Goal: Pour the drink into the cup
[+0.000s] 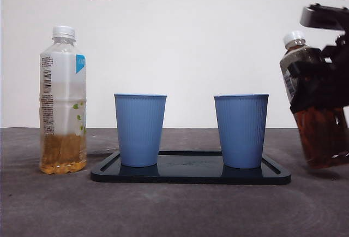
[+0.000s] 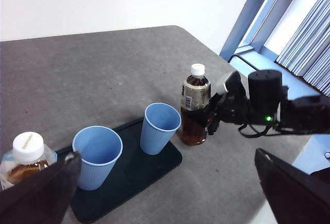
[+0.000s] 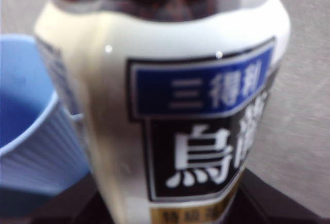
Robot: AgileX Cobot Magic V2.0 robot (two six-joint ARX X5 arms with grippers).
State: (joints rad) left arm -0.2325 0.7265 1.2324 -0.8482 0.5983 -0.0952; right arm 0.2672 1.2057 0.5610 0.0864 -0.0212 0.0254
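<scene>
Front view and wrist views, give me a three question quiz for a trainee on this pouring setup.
1. True or false: the dark tea bottle still has its white cap on.
2. How many blue cups stand on the black tray?
3. Which gripper is around the dark tea bottle? A. left gripper B. right gripper

Key: 1 true; 2 two; 3 B. The pale bottle stands off the tray, untouched.

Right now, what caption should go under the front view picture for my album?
Right gripper clasps the dark tea bottle beside two blue cups on a black tray.
</scene>
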